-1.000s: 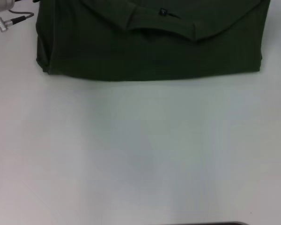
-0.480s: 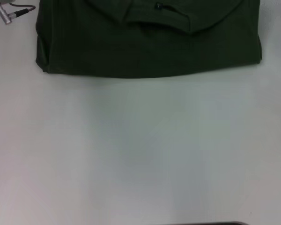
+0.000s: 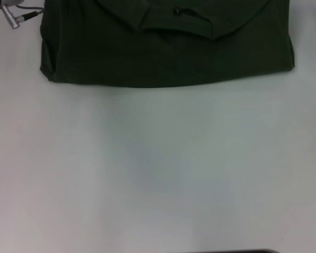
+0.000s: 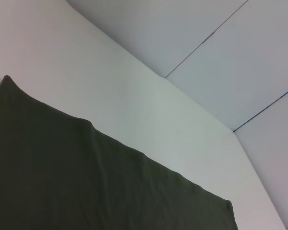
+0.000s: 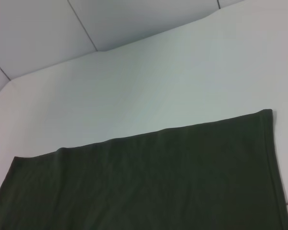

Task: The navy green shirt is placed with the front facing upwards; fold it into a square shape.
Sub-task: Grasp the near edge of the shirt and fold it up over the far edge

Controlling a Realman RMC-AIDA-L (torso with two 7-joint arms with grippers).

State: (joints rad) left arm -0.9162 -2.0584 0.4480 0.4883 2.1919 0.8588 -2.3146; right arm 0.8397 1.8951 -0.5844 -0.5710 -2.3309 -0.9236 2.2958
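Note:
The navy green shirt [image 3: 163,58] lies folded at the far side of the white table [image 3: 158,168] as a wide dark olive band, its near edge straight. A folded-over collar part [image 3: 179,27] with a small dark tag shows on top. No lettering shows. A metal connector of my left arm [image 3: 15,17] sits just off the shirt's far left corner; the gripper itself is out of view. The right gripper is out of view too. The left wrist view shows flat shirt cloth [image 4: 86,182], and so does the right wrist view [image 5: 144,187].
A dark strip [image 3: 231,251] shows at the table's near edge. In the wrist views, white table top [image 4: 134,105] runs beyond the shirt to grey panels with seams [image 5: 81,28].
The shirt's near edge and collar have slid slightly farther away. The left arm's connector has shifted a little up and right.

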